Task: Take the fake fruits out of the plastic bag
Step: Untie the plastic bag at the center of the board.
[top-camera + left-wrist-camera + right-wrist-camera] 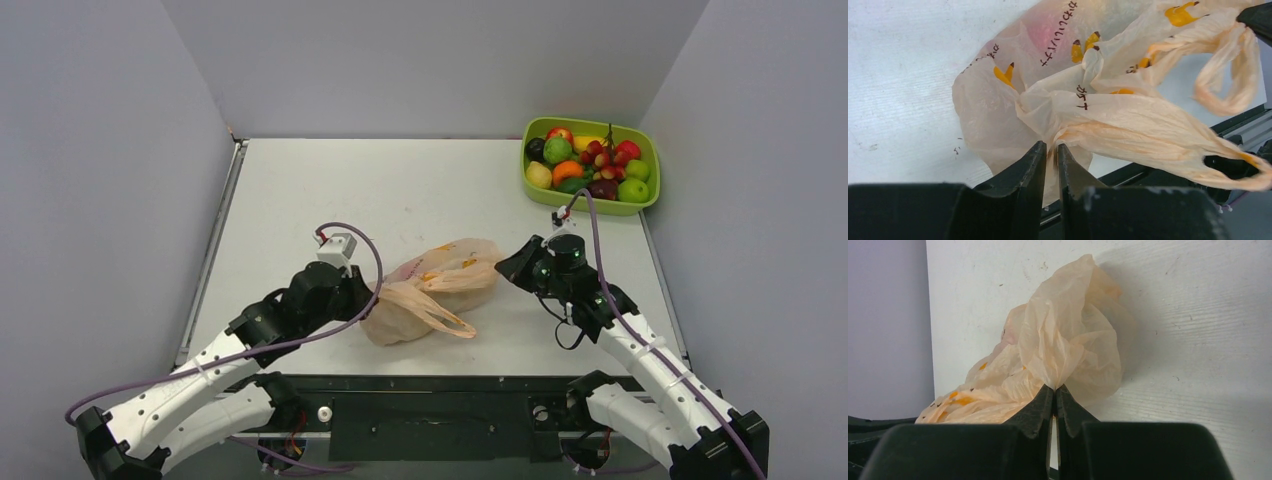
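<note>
The peach-orange plastic bag [435, 290] lies crumpled at the table's near middle, loop handles toward the front edge. My left gripper [365, 300] is shut on a fold at the bag's left end; the left wrist view shows film pinched between the fingertips [1051, 150]. My right gripper [508, 268] is shut on the bag's right end, film bunched at its tips [1054, 388]. A faint pink shape [1045, 32] shows through the bag [1073, 100]. Several fake fruits [590, 162], with a red grape bunch, fill the lime-green tray [648, 150].
The green tray sits at the table's back right corner by the right wall. Grey walls close in the table on the left, back and right. The black frame rail [440, 385] runs along the near edge between the arm bases.
</note>
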You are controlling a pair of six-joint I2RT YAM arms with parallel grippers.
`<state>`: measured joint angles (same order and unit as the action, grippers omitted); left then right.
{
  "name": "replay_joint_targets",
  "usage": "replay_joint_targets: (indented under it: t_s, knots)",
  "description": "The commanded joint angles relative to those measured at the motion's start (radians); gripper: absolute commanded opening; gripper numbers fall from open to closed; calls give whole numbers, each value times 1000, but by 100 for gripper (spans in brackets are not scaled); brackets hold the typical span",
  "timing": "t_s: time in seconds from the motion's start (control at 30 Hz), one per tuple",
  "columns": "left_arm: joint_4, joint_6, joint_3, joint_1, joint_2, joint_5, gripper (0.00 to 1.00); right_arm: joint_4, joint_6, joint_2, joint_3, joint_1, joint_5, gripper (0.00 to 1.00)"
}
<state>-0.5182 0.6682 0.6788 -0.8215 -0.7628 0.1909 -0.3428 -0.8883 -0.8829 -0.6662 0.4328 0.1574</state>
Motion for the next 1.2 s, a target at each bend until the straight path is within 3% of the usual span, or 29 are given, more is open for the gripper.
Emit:
replay_joint_targets:
  t_s: [0.0, 0.17, 0.27, 0.33, 0.43, 0.57, 0.67, 0.83, 1.17]
  knots:
    - [18, -44, 128, 6, -43, -68, 20, 45, 42, 9, 2, 6, 50, 0]
    - [66, -67, 198, -5, -107, -246, 32, 50, 28, 22, 3, 8, 46, 0]
    - [88, -84, 226, -73, -132, -268, 35, 51, 29, 16, -2, 10, 50, 0]
    - [48, -102, 267, -144, -156, -205, 35, 53, 30, 11, -2, 10, 51, 0]
    - [-51, -133, 373, -267, -214, 5, 40, 55, 32, 7, -2, 11, 48, 0]
    - [-130, -205, 450, -555, -317, 324, 45, 56, 36, -1, -3, 12, 44, 0]
    - [-175, -276, 509, -679, -401, 502, 45, 56, 39, -2, -1, 12, 44, 0]
    - [-230, -410, 601, -821, -608, 578, 55, 56, 44, -1, 2, 12, 41, 0]
    - [-358, -517, 679, -886, -886, 683, 63, 56, 48, 3, 3, 9, 39, 0]
